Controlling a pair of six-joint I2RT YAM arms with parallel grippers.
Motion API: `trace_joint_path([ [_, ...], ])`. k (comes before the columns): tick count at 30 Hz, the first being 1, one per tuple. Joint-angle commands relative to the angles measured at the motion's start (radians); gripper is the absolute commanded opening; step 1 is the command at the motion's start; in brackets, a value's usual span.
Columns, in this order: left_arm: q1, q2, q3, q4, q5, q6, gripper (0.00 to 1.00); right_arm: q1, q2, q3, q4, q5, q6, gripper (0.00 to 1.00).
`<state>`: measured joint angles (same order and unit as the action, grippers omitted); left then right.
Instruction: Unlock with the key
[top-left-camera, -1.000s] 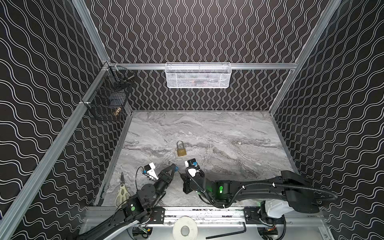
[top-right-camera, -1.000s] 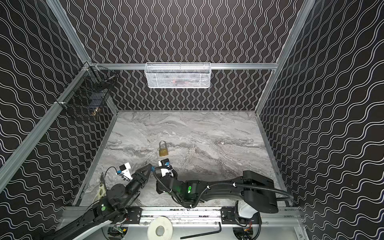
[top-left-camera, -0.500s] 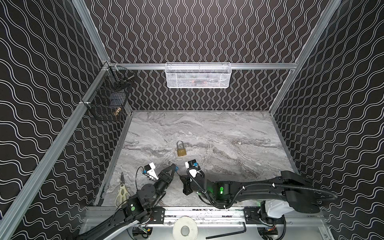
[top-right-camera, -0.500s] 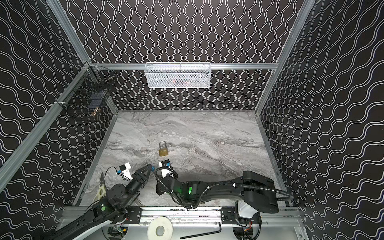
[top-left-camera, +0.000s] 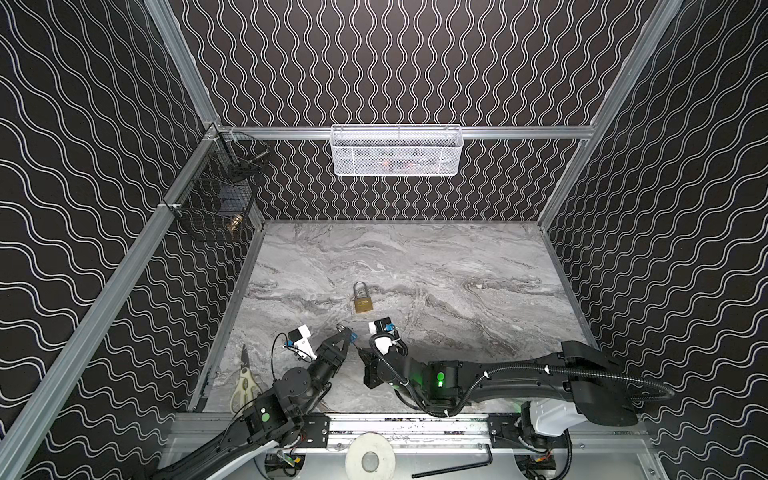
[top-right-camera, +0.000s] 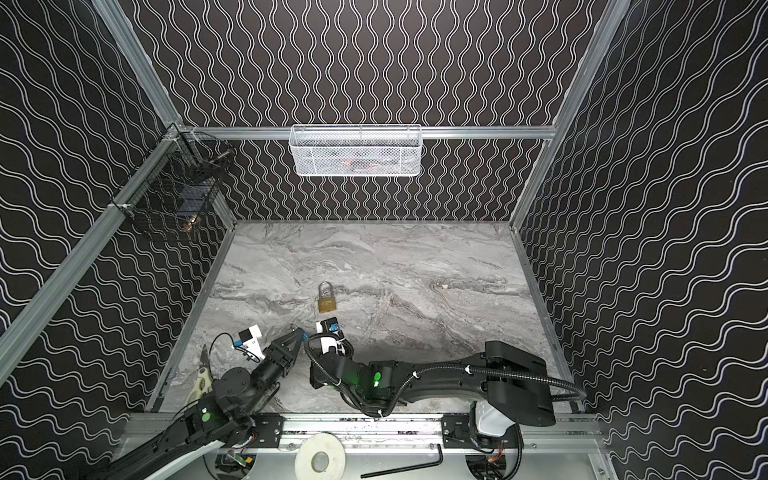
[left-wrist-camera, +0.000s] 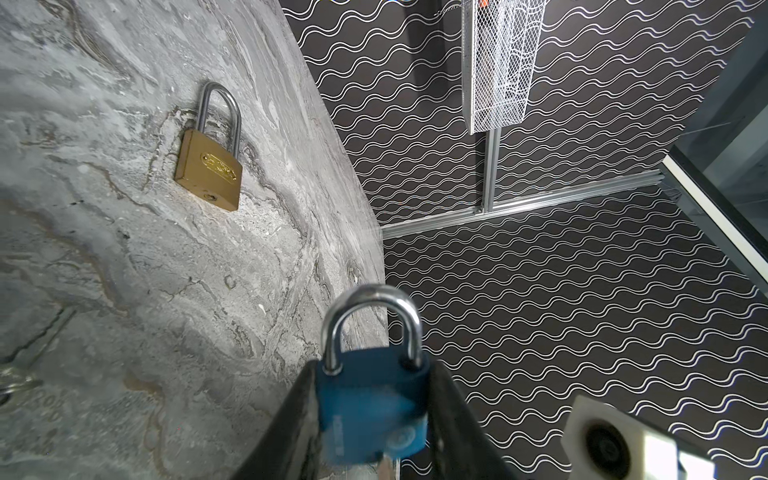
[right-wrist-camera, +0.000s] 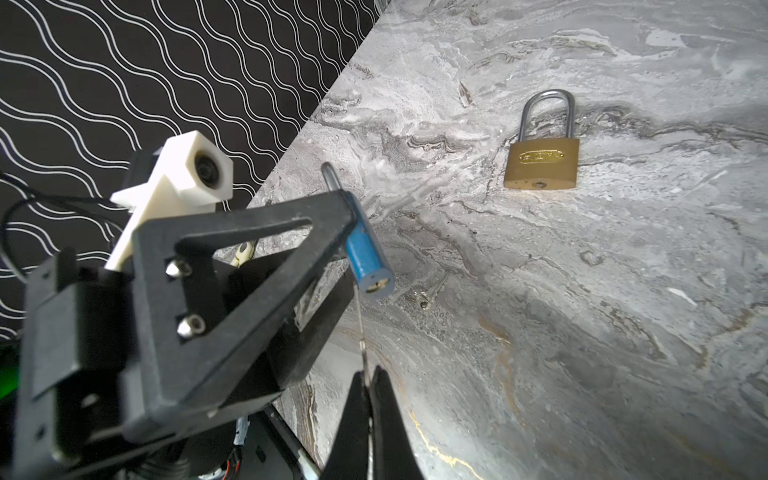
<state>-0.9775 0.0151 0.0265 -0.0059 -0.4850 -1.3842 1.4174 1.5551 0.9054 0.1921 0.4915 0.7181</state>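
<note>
Your left gripper (top-left-camera: 347, 332) clamps a blue padlock (right-wrist-camera: 368, 257) by its sides, shackle pointing away from the arm, just on the robot's side of the brass padlock (top-left-camera: 363, 302) that lies flat on the table (top-left-camera: 457, 270). Your right gripper (right-wrist-camera: 368, 386), pinched tight on a thin key (right-wrist-camera: 360, 328), holds the blade up to the blue padlock's keyhole end. Whether the tip is inside cannot be told.
</note>
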Motion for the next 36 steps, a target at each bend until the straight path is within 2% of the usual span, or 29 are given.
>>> trace_joint_path([
  [1,-0.001,-0.001,0.012,-0.028,0.007,0.007,0.00,-0.002,-0.007,-0.003,-0.036,0.045,0.015,0.00],
  [4,-0.001,-0.001,0.015,-0.028,0.005,0.012,0.00,-0.002,-0.008,0.014,-0.086,0.052,0.024,0.00],
  [13,-0.001,-0.003,0.020,-0.033,0.006,0.013,0.00,-0.002,-0.028,-0.009,-0.065,0.073,0.008,0.00],
  [36,-0.001,-0.001,0.023,-0.042,0.003,0.013,0.00,0.001,0.000,0.002,0.000,0.020,-0.032,0.00],
])
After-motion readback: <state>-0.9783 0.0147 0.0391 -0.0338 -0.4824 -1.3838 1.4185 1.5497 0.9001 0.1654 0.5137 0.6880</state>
